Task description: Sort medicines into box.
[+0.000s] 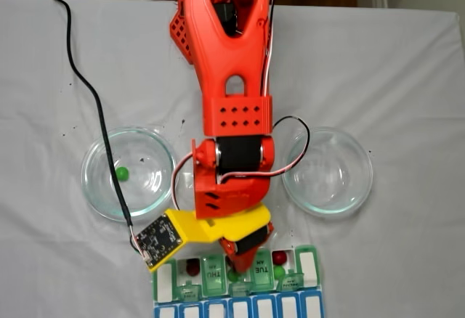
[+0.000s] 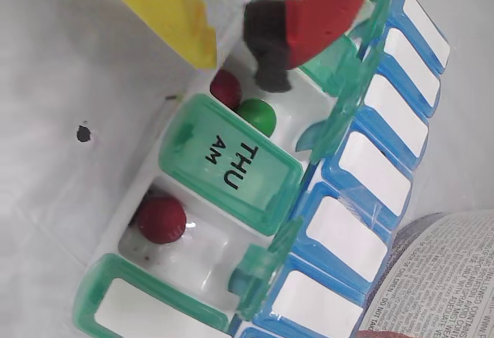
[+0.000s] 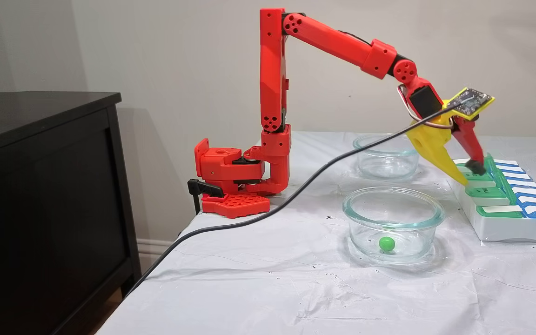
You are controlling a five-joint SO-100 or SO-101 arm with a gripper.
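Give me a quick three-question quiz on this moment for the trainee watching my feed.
1. True or false: one glass dish holds a green ball.
2. In the wrist view, the open compartment beside the THU AM lid, under the gripper, holds: A) nothing B) one red and one green ball C) two red balls.
3. Are the gripper's jaws wide open or nearly shut?

Key: 1 true. 2 B: a red ball and a second green ball lie side by side. 3 nearly shut; the fingertips stand just a little apart.
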